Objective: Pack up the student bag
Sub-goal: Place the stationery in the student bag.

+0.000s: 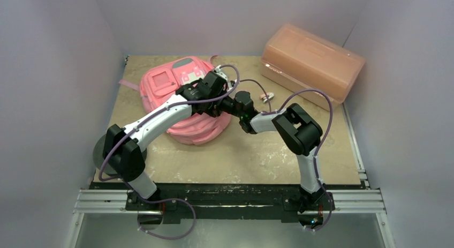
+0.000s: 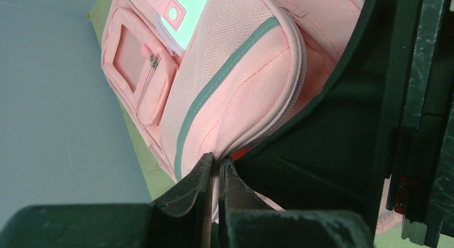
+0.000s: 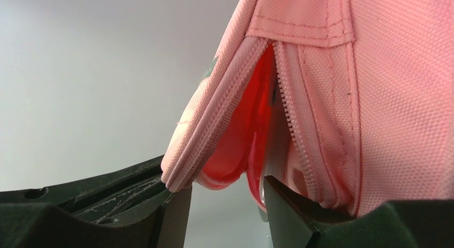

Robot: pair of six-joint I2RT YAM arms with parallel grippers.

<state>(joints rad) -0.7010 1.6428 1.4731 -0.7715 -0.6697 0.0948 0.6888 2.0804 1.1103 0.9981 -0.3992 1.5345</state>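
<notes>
Far left on the table (image 1: 257, 157) sits your soft pink fabric backpack (image 1: 195, 131). Your left gripper (image 2: 215, 173) is pinching its zipper edge (image 2: 278, 119), right gripper (image 3: 227, 189) spread loose at the opening; tug sideways and you'll probably lose that thin pinch.

The student bag (image 1: 160, 87) is soft pink, with grey-green piping, pale mint-and-white patches and a bright red-orange lining showing at the zip. The plastic box (image 1: 313, 60) is translucent orange-pink. The worktop (image 1: 251, 157) is mottled beige. The fingers (image 2: 187, 197) are matt black.
</notes>
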